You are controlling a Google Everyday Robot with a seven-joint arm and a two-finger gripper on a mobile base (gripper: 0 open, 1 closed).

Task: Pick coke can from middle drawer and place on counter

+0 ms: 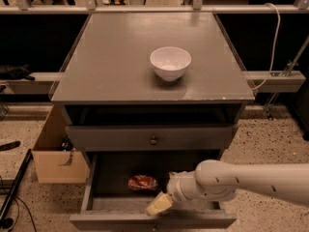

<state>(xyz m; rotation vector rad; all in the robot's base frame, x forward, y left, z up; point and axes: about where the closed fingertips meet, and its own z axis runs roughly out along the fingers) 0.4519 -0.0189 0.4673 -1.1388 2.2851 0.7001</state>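
Lying on its side on the dark floor of the open middle drawer: coke can. Pincer low in the same drawer, just right of the can, near the front wall; open. White bowl upright on tabletop.

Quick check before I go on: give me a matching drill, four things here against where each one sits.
Things:
1. coke can
2. bowl
3. gripper
4. box

Places:
A. on the counter
B. outside, left of the drawer
C. on the drawer floor, left of the gripper
D. low at the drawer's front, right of the coke can

Pairs: 1-C, 2-A, 3-D, 4-B
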